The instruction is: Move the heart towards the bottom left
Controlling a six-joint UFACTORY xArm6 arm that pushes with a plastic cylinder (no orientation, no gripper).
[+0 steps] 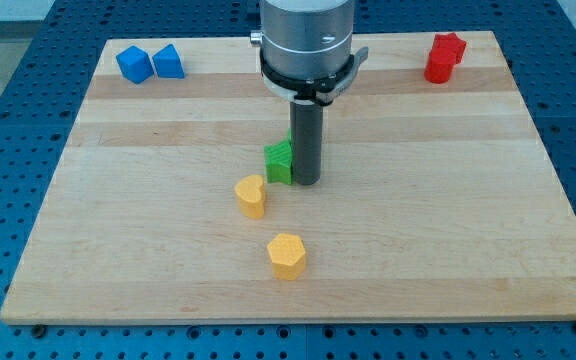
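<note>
A yellow heart block point(251, 195) lies near the middle of the wooden board point(148, 260). My tip point(306, 181) rests on the board to the heart's right and a little above it, with a gap between them. A green block point(280, 161) sits right against the rod's left side, partly hidden by it. A yellow hexagon block point(287, 256) lies below the heart, to its right.
Two blue blocks point(134, 64) point(168, 61) sit side by side at the view's top left. A red block point(445, 56) stands at the top right. The board's edges border a blue perforated table point(8, 120).
</note>
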